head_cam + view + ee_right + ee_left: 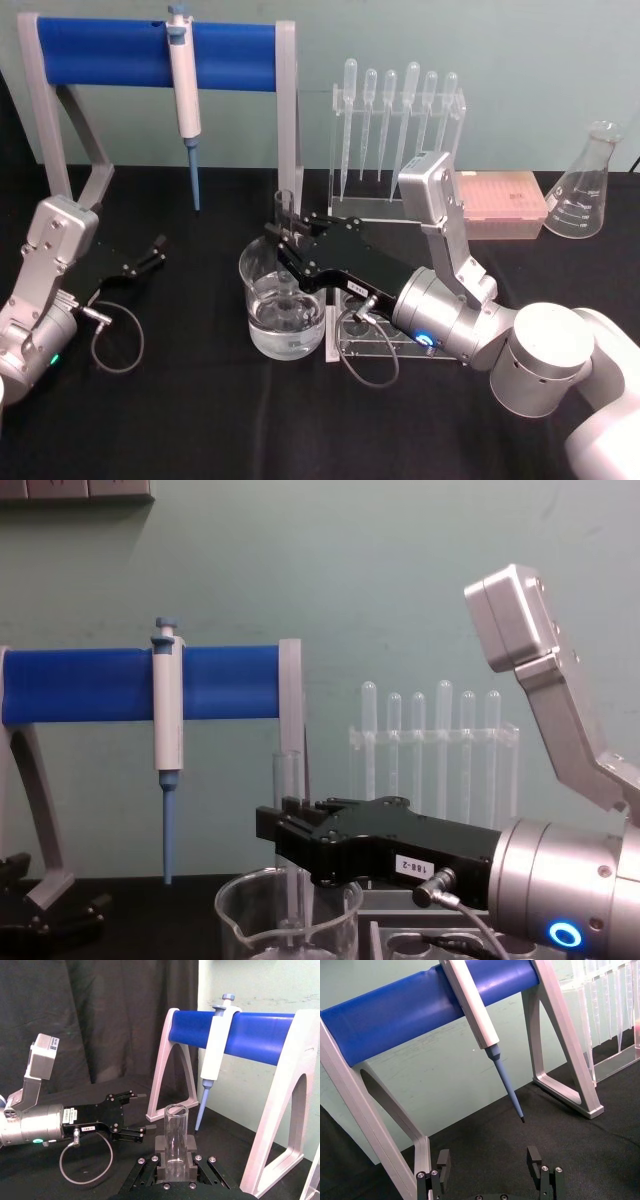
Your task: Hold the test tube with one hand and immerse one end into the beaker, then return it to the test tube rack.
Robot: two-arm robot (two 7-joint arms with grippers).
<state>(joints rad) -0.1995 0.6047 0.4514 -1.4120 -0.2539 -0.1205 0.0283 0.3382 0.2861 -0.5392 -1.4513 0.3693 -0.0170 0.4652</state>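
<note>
Surface [180, 420] of black cloth lies under both arms. The right gripper [284, 240] clamps its fingers on the test tube [175, 1130]. The left gripper [157, 250] rests at far left, fingers wide apart. Below, the beaker [255, 300] holds water; the upright test tube's lower end sits inside it.

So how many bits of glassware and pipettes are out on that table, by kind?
1 test tube, held by the right gripper, lower end in the beaker
1 beaker
1 conical flask
1 micropipette
6 plastic pipettes
Total: 10
The left gripper sits open at the table's left.
</note>
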